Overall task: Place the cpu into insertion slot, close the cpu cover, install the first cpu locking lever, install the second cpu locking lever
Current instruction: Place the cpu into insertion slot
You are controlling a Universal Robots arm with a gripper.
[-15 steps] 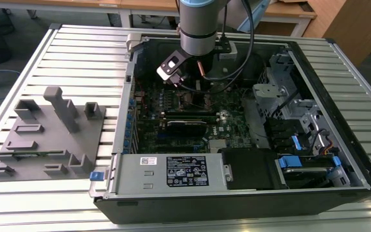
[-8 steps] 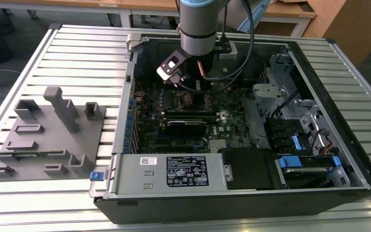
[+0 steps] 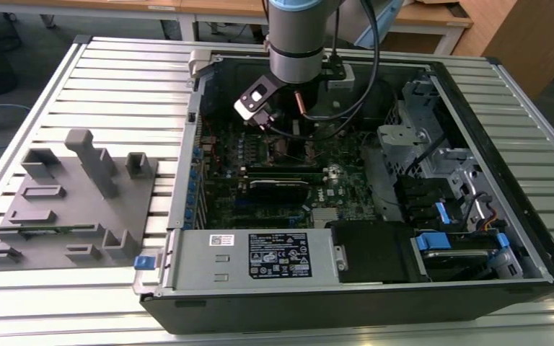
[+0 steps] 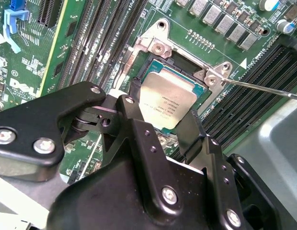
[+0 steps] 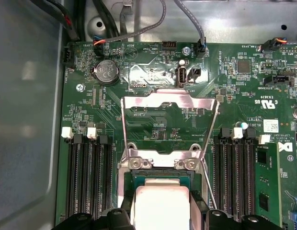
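Currently: a slatted metal table [image 3: 113, 79] carries the open computer case [image 3: 354, 313], which lies on its side. A grey fixture block [image 3: 66, 202] sits on the table at the exterior view's left, just beside the case. I have the arm [image 3: 296, 36] reaching down into the far half of the case, over the motherboard [image 5: 244, 96].

In the first wrist view the cpu cover [image 5: 170, 98] is swung open, hinged back from the socket, and the board shows through its window. One thin locking lever [image 4: 263, 89] sticks out sideways from a socket corner, unlatched.

In the second wrist view the gripper [image 4: 163, 109] has its black fingers [image 4: 194, 136] pressed against two opposite edges of the cpu [image 4: 168, 98], clamped on it. The chip sits over the socket, silver top up. I cannot tell whether it is seated or just above.
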